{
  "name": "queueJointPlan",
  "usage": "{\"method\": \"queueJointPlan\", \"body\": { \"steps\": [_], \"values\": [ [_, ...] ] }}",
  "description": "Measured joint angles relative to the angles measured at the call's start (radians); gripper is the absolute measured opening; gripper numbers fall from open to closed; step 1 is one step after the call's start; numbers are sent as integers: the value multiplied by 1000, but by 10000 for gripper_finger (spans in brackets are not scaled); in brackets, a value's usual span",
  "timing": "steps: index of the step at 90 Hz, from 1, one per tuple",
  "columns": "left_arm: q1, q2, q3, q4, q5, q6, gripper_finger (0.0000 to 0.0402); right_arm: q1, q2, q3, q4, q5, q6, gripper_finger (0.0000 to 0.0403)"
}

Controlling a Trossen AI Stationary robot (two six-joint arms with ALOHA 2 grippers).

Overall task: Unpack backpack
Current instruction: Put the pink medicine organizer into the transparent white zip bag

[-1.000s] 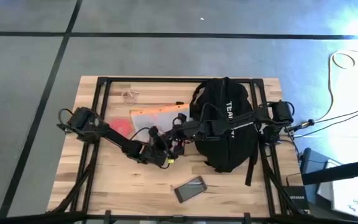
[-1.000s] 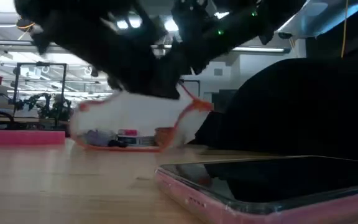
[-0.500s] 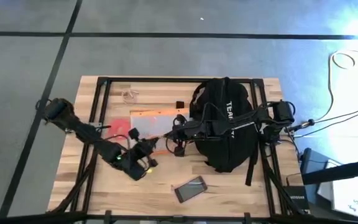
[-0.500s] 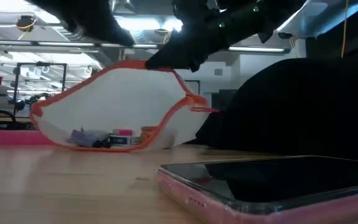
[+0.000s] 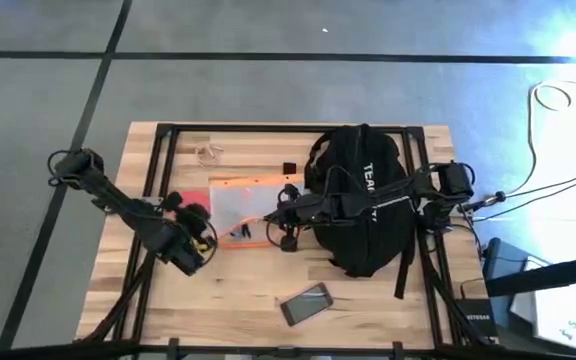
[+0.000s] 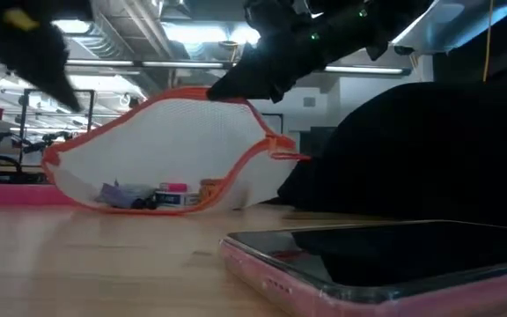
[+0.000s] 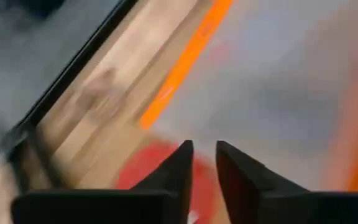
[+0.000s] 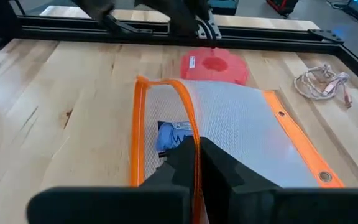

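Wooden slats of the table (image 5: 168, 300) carry everything I am working with, grey floor showing around its edges. From above, the backpack (image 5: 363, 205) lies at the table's right end, large, rounded and black, white lettering on its upper face and loose straps trailing toward the near edge. It looks soft and saggy to me, likely to fold and drag rather than lift as one piece, so I would hold it by a strap or the zipper lip rather than the slack fabric.

Just left of the backpack, my right gripper (image 8: 194, 163) has its fingers pressed together on the orange rim of a white mesh pouch (image 5: 238, 208), holding that edge raised so the pouch stands up off the wood. Small items lie in its bottom. It seems light and limp, and the stiff orange binding is the sensible grip.

Left of the pouch, my left gripper (image 7: 202, 163) is over a red disc (image 8: 215, 65), fingers slightly parted and holding nothing.

Near the backpack's lower left lies a phone (image 5: 306, 304) in a pink case. A coiled cable (image 5: 209, 153) rests at the far edge, well left of the backpack.
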Motion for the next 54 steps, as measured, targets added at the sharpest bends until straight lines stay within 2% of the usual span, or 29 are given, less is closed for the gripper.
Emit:
{"method": "queueJointPlan", "body": {
  "steps": [21, 33, 44, 49, 54],
  "values": [
    [92, 0, 0, -35, 174, 34, 179, 0, 0, 0, 2, 1, 1, 0],
    [145, 0, 0, -31, 159, 112, 238, -1, 0, 0, 2, 2, 0, 0],
    [188, 0, -14, -43, 96, 169, 262, -1, 0, 0, -6, 2, 0, 0],
    [215, 0, -33, -42, 108, 184, 265, -1, 0, 1, -15, 2, 0, 0],
    [247, 0, -63, -20, 164, 193, 266, 0, 0, 1, -26, 2, 0, 0]
  ]
}}
